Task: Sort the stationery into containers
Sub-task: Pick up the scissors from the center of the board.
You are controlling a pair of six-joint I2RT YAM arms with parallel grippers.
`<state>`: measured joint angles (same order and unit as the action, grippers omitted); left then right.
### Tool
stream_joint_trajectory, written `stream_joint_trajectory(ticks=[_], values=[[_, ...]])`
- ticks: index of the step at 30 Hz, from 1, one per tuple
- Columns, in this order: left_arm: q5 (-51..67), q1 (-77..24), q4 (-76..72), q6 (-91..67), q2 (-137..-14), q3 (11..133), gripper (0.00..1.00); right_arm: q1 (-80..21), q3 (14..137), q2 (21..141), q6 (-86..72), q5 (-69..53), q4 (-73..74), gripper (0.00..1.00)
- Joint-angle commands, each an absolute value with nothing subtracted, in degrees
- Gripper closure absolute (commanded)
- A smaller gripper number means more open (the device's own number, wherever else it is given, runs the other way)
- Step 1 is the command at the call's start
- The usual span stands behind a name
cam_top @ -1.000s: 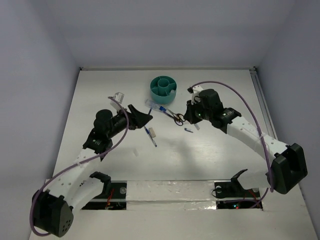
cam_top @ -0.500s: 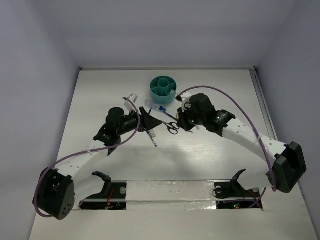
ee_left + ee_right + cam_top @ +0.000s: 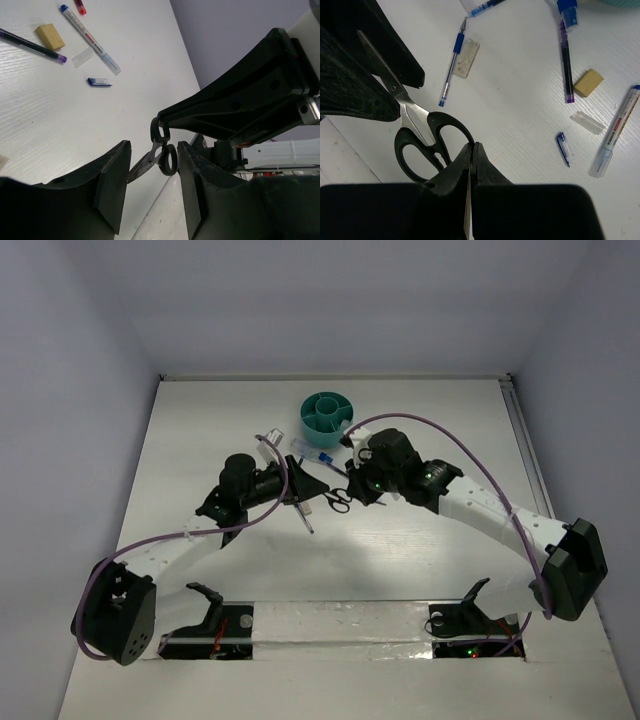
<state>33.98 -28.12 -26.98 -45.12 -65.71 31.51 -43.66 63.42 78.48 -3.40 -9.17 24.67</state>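
Both arms have swung in toward the middle since a second ago, and the two hands now meet just in front of the green cup (image 3: 326,417), on the side nearer the arm bases. The right hand (image 3: 471,150) is pressed together on one black handle ring of the scissors (image 3: 415,122) and holds them. The left hand (image 3: 152,187) has its fingers spread, one on each side of the scissor blades, with a gap showing between them. The cup stands on the white counter (image 3: 420,560), behind both hands. A blue pen (image 3: 451,65) lies on the counter in front of the cup, touching a small pale eraser (image 3: 466,59). Closer to the cup lie a purple pen (image 3: 565,65), a yellow block (image 3: 588,82), a white marker (image 3: 615,132) and a tiny blue cap (image 3: 564,148), all on the counter and none in the cup.
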Motion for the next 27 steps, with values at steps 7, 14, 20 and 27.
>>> stream_joint_trajectory(ticks=[7, 14, 20, 27], values=[[35.2, -28.3, -32.4, -46.3, -63.5, 30.8, 0.71, -44.9, 66.5, 78.3, -2.2, -7.8, 25.0, 1.0], [36.6, -28.3, -32.1, -46.2, -64.7, 31.2, 0.89, -44.9, 67.2, 78.0, -1.9, -6.9, 25.0, 1.0], [36.6, -28.3, -32.1, -46.3, -64.5, 31.2, 1.0, -44.9, 67.3, 77.8, -1.8, -5.8, 24.7, 1.0], [35.2, -28.3, -36.1, -48.6, -61.3, 29.5, 1.0, -44.9, 66.3, 76.3, -5.2, -1.2, 21.6, 0.91]])
